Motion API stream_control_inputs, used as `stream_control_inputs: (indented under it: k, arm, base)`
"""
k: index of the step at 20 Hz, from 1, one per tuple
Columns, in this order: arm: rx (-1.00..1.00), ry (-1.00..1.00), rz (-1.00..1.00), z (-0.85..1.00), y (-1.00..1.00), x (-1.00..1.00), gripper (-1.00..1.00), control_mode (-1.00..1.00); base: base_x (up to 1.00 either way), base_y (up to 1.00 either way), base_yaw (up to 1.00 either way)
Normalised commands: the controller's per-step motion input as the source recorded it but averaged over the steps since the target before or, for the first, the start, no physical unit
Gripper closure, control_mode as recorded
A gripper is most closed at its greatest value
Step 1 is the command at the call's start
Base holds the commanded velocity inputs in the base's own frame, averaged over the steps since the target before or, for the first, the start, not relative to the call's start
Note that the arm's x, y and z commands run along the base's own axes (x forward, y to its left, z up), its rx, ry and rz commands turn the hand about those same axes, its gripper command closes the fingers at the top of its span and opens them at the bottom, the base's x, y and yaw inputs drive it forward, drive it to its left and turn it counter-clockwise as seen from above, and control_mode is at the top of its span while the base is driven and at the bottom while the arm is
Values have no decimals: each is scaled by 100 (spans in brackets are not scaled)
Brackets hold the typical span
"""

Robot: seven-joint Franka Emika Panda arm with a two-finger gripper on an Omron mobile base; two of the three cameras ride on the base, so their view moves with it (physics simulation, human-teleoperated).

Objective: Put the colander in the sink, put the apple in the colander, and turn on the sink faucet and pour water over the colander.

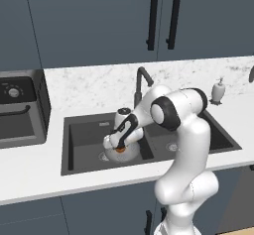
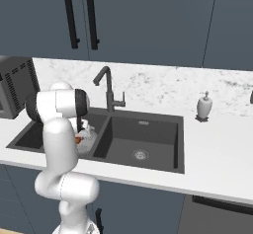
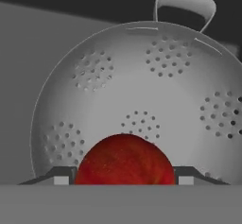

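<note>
The light-grey holed colander (image 3: 142, 90) sits in the left basin of the dark double sink (image 1: 82, 137); it also shows as the pale colander (image 1: 125, 154) and colander (image 2: 89, 136). My gripper (image 3: 124, 177) hangs right over its bowl, shut on the red-orange apple (image 3: 124, 159), whose sides meet the two dark fingertips (image 3: 61, 176). Under the hand the apple (image 1: 120, 149) shows just above the colander's bottom, and the apple (image 2: 78, 139) peeks out beside my arm. The gooseneck sink faucet (image 1: 141, 83) stands behind the divider, with no water running from the faucet (image 2: 106, 87).
A white soap dispenser (image 1: 218, 91) stands on the marble counter right of the sink, seen also as the dispenser (image 2: 204, 105). A dark oven-like appliance (image 1: 17, 110) occupies the counter to the left. The right basin (image 2: 141, 144) holds only its drain.
</note>
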Motion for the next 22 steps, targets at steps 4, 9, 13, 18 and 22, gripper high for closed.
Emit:
stream_control_inputs:
  k: [4, 9, 13, 18, 22]
  arm:
    - [0, 0, 0, -16, 7, 41, 100, -100]
    - [0, 0, 0, -30, 8, 31, 100, -100]
    - [0, 0, 0, -32, 6, 17, 100, -100]
    - [0, 0, 0, -16, 4, 14, 100, -100]
    - [0, 0, 0, 0, 1, 3, -100, -100]
  base:
    - [0, 0, 0]
    - [0, 0, 0]
    - [0, 0, 0]
    - [0, 0, 0]
    - [0, 0, 0]
